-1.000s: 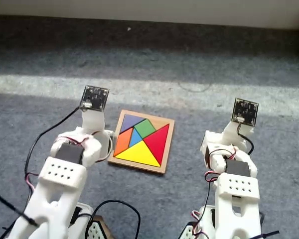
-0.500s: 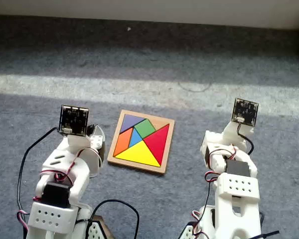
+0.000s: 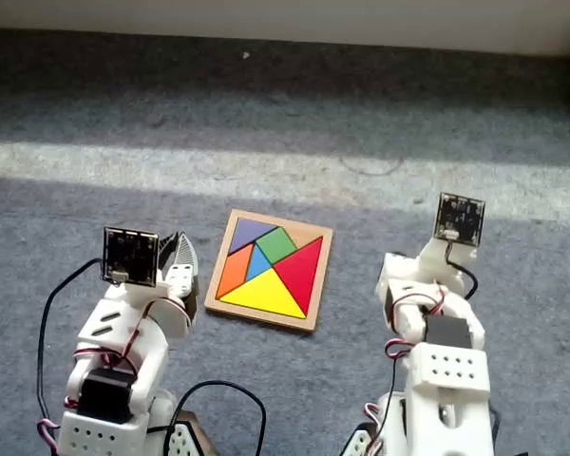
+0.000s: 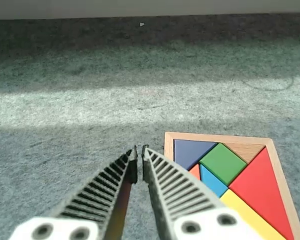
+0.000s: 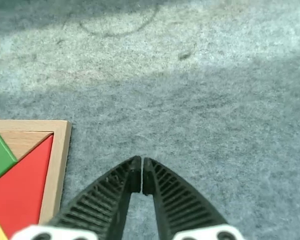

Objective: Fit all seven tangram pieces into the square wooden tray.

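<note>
White arms [image 3: 123, 332] crouch folded beside the wooden tray [image 4: 215, 136], left tool [image 4: 138, 149] and right tool [image 5: 141, 159] closed, empty.

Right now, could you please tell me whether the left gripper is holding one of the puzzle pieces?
No, the left gripper is shut on nothing, with only carpet past its tips, beside the tray.

Tray [image 4: 220, 137] cut by pic edge in both wrist views, orange pc [image 4: 194, 172] mostly behind left gripper's right jaw.
</note>
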